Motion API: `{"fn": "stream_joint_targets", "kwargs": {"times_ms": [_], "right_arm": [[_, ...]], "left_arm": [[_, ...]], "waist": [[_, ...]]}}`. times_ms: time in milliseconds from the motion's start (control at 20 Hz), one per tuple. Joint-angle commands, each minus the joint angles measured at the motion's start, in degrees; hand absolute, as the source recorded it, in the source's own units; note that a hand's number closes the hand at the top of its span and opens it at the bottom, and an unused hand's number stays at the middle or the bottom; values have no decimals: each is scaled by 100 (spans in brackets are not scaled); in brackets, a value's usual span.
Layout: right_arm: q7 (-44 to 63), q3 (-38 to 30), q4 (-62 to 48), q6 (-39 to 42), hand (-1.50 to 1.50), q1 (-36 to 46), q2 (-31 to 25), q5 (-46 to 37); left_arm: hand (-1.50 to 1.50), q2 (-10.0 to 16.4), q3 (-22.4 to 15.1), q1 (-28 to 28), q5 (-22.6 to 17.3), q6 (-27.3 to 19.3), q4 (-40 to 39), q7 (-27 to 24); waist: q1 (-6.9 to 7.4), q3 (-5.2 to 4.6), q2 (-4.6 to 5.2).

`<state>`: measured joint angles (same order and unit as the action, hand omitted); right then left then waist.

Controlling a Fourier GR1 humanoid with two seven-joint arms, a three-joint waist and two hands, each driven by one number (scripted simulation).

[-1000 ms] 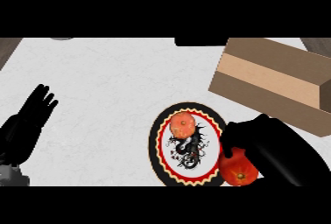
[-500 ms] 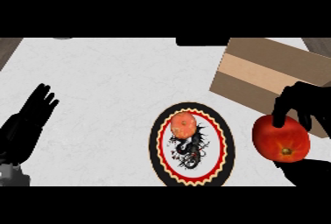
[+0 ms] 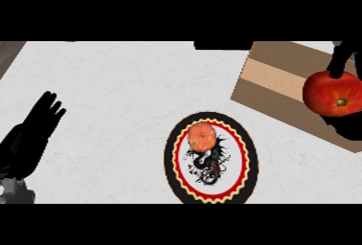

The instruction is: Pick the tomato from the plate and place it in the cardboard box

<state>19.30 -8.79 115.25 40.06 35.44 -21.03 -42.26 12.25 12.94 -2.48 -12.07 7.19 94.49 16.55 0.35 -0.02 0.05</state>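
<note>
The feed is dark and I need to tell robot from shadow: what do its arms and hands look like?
Both hands are plain black, no markings or cables showing. The left hand shows slim separate fingers, with a bit of grey forearm below it. The right hand shows only as black shapes beside the tomato.

Bright, even light across the counter (image 3: pixel 106 81). The tomato (image 3: pixel 332 93) darkens toward its rim; the box (image 3: pixel 283 81), at the far right edge, shows one paler band. The left hand (image 3: pixel 32 139) is a flat black shape.
</note>
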Motion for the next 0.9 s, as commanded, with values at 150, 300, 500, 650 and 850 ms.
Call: {"fn": "stream_joint_targets", "kwargs": {"times_ms": [150, 300, 500, 650, 850], "right_arm": [[-918, 100, -1410, -826, 150, 336, -295, -371], [-1579, -2, -1792, -1277, 150, -25, -405, -443], [-2063, -16, -2814, -1717, 150, 150, -412, -547], [-2409, 14, -3021, -1870, 150, -151, -373, -533], [-2495, 99, -4307, -1787, 150, 44, -313, -623]], "left_arm": [[0, -95, -14, -309, 110, -72, -456, -148], [0, -89, -45, -129, 174, -47, -206, -155], [0, -142, -15, -31, 105, -130, 57, 25], [0, -81, -20, -354, 167, -110, -304, -13], [0, -205, -110, 9, 120, 2, -95, -111]], "waist": [[0, 0, 10], [-2, 1, 5], [18, 2, 5], [-16, 1, 4], [71, 2, 35]]}}
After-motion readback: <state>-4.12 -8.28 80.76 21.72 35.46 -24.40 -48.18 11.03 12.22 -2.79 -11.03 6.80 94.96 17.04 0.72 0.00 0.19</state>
